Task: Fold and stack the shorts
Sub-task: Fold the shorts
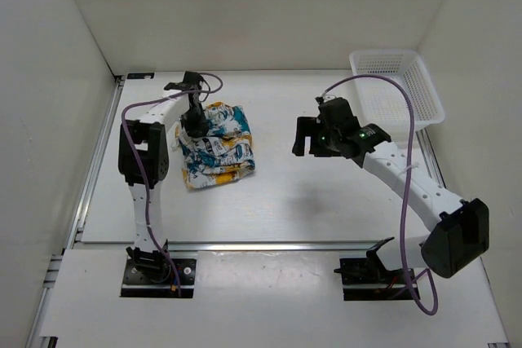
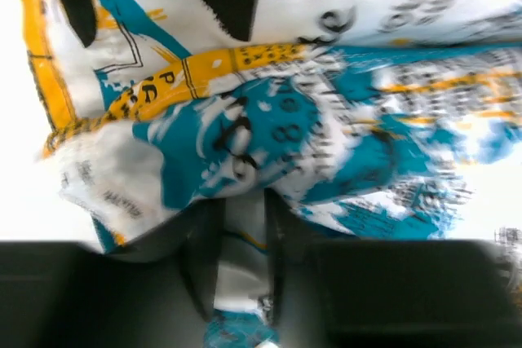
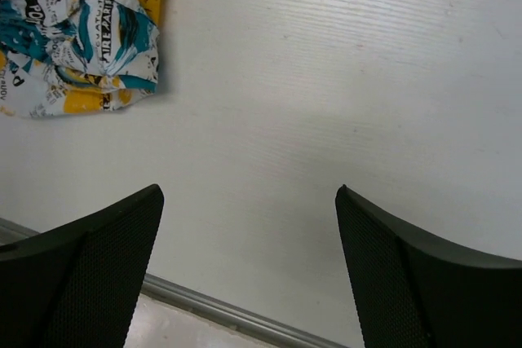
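Black pads fill the bottom of each wrist view. My left claw (image 2: 241,279) is slightly open, its two fingers (image 2: 202,270) parting to let go of a narrow fold of the shorts (image 2: 269,112). The rest of the cloth spreads just past the tips and fills that view. The print there is blurred. On a yellow band I make out letters like "P" and "E", and on a teal patch what look like "8"s; nothing else reads for sure.

From above, the left claw (image 1: 194,125) points down into the left side of the bundle. The shorts (image 1: 218,148) lie bunched on the white tabletop (image 1: 326,201), in its left half, about midway between the near and far edges.

My right claw (image 3: 247,201) is spread wide, its fingers (image 3: 90,270) well apart. It holds nothing and hangs above bare tabletop near the middle, to the right of the shorts. A corner of the cloth shows at the upper left of its view, where I can read "STIER".

Farthest off, a white lattice basket (image 1: 397,87) sits in the far right corner.
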